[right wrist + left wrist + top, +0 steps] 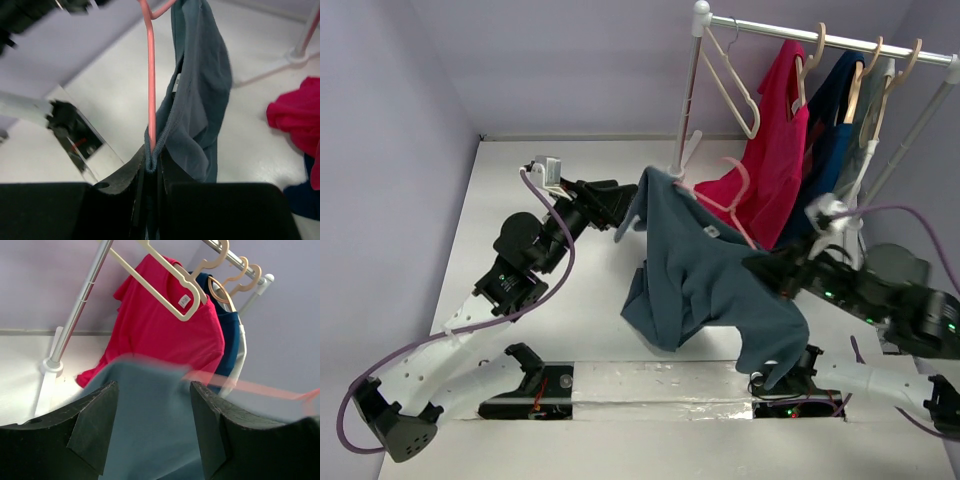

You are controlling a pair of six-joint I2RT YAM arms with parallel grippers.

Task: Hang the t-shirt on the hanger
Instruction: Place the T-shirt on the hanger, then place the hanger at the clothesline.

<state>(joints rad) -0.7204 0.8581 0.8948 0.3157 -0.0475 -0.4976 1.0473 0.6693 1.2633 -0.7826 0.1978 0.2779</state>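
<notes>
**Both arms reaching in toward the shirt held above the table**

The right arm is stretching in from the right side, its forearm lying low and nearly level and its wrist pointing left toward the middle of the table point(580, 330). The right gripper point(760, 268) is pinching tight, fingers pressed together on a folded edge of the t-shirt point(700, 270). In the right wrist view, the pink rod of the hanger point(150, 75) is running straight down into that same fold; whether the rod itself is being pinched is hidden by the cloth.

The left arm is rising from the near left corner, bending at the elbow and angling up and to the right, so the left gripper point(623, 215) is sitting at the shirt's upper left corner. Its fingers point(95, 430) are standing wide apart in the left wrist view, with blue-grey cloth filling the gap beyond them; contact cannot be judged.

The t-shirt is hanging in the air between the two grippers, its lower part drooping toward the table. The hanger is lying against its upper right part, hook up, just in front of the red t-shirt point(770, 150) on the rail point(820, 35).
</notes>
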